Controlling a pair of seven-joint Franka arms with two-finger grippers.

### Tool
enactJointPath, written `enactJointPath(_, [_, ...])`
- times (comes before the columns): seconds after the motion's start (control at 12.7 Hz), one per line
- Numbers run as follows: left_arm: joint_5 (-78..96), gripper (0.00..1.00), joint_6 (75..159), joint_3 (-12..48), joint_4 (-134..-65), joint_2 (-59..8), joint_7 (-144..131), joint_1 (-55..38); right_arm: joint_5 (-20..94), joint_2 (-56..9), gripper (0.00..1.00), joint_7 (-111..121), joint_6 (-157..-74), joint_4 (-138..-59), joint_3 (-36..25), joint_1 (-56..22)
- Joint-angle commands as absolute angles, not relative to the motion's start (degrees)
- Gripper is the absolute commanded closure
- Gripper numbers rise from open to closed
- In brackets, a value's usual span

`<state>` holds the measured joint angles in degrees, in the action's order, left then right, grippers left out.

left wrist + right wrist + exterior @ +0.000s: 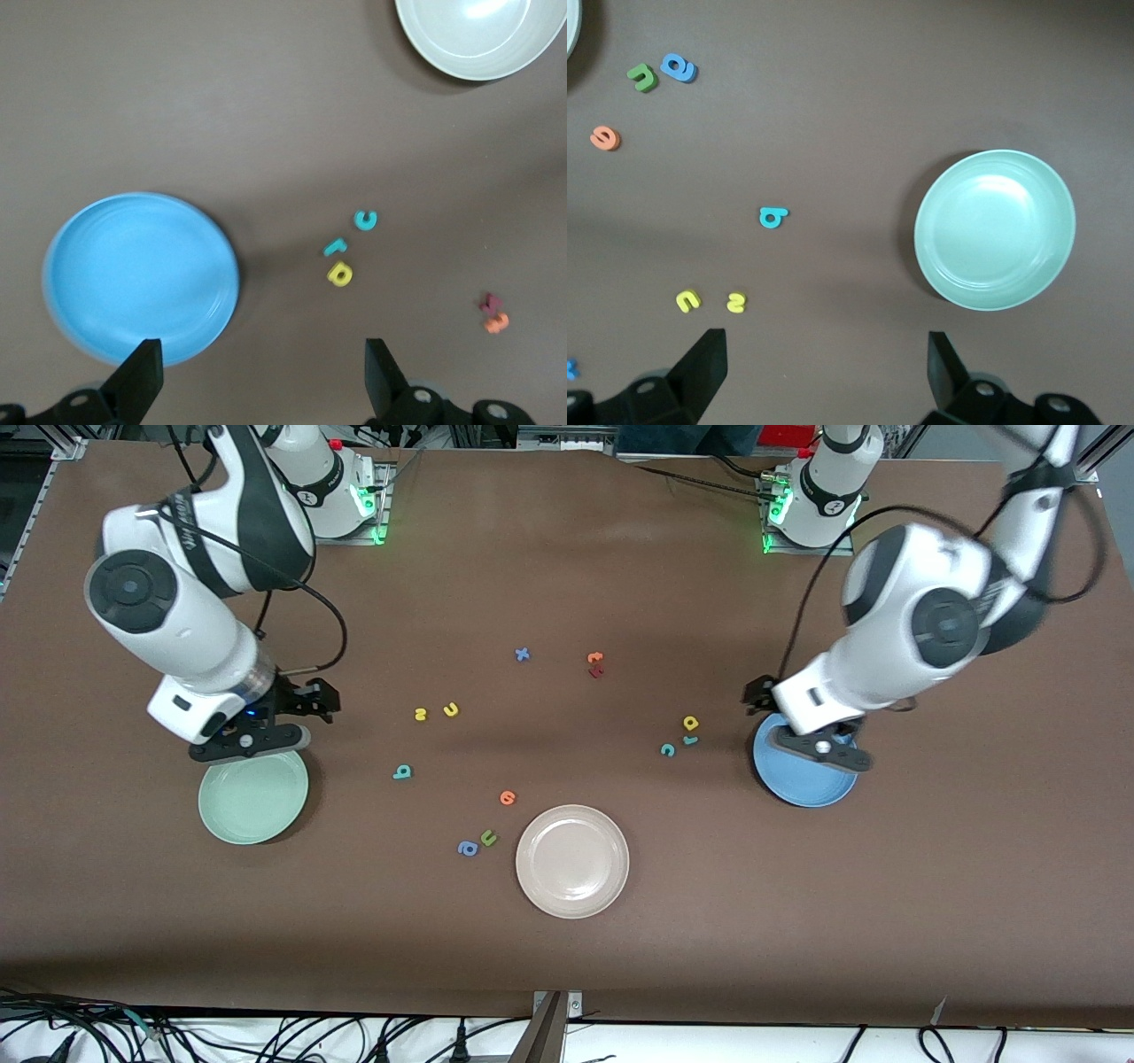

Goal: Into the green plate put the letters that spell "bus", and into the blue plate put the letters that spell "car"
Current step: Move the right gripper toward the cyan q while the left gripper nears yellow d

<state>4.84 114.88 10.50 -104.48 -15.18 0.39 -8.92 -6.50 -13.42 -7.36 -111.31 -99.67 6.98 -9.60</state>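
The green plate (252, 797) lies toward the right arm's end of the table, and my right gripper (252, 742) hangs open and empty over its rim. The wrist view shows that gripper (824, 367) over bare table, with the green plate (995, 228), teal "b" (772, 216), yellow "u" (688, 300) and yellow "s" (735, 302) ahead. The blue plate (804, 775) lies toward the left arm's end. My left gripper (819, 748) is open and empty over its rim. Beside that plate lie the teal "c" (668, 750), teal "r" (690, 740) and yellow "a" (691, 723).
A cream-white plate (572, 861) sits mid-table, nearest the front camera. Near it lie a green "u" (488, 837), a blue "a" (467, 849) and an orange letter (507, 797). Farther back lie a blue letter (522, 654), an orange one (594, 658) and a dark red one (595, 672).
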Motion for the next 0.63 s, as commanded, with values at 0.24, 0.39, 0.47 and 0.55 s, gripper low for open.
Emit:
enactJointPath(0.24, [0.18,0.00,128.65,13.97,-113.12,-20.89,6.13,-9.75,-6.33,-16.07,0.01,-19.23,-131.18,-109.85,6.42,-10.55])
enactJointPath(0.39, [0.18,0.00,131.04,13.97,-113.73,-23.55,9.48,-10.46,-6.24,-18.62,0.01,-24.49,-135.34,-110.92,6.42,-11.07])
enactJointPath(0.47, [-0.09,0.00,131.22,13.97,-114.08,-23.73,9.93,-11.07,-6.24,-19.94,0.01,-25.91,-135.87,-110.83,6.33,-11.16])
enactJointPath(0.55, [-2.35,0.00,131.83,13.97,-114.17,-24.34,10.63,-11.86,-7.20,-21.26,0.01,-25.58,-137.18,-110.74,6.15,-11.42])
